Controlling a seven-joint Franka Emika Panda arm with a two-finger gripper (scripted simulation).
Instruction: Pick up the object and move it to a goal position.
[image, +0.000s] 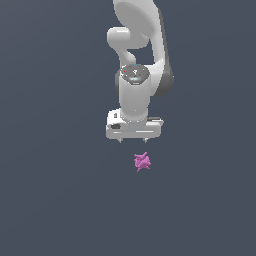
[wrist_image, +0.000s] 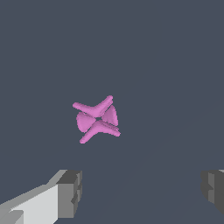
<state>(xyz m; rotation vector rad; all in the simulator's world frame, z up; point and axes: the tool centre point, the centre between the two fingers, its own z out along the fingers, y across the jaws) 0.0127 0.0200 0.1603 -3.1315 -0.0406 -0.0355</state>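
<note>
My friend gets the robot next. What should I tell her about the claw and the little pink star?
Gripper: open and empty, fingers spread wide, hanging above the floor.
Pink spiky star: lies on the dark floor, apart from the gripper; in the exterior view just below it and slightly toward that view's right. In the wrist view the star sits ahead of the fingertips, not between them.
Done: nothing picked up yet.
Left: line up over the star, lower, close, lift, carry to the goal. No goal marker is visible.
</note>
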